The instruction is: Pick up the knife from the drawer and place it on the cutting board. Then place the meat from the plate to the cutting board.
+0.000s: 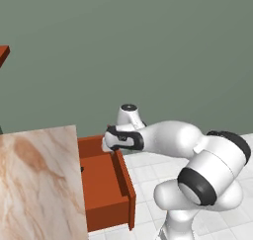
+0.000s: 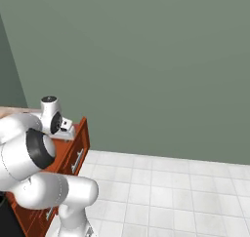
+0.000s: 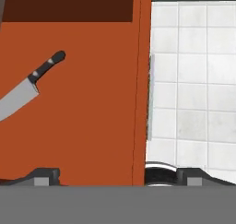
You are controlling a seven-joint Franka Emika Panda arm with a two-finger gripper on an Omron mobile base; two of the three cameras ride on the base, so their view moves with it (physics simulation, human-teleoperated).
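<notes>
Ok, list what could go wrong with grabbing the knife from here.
1. The knife lies well to one side of the open end effector in the hand view, so a straight descent would likely miss it.
2. The end effector hangs over the drawer wall; lowering could strike it.
3. The knife lies flat, so the fingers may slip off.

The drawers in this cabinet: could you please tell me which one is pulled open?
The orange-red drawer at the top, holding the knife; the brown drawers with bar handles below stay shut.

Glossy white rounded arm (image 1: 197, 160) w/ black joint bands, black cap on wrist.
</notes>
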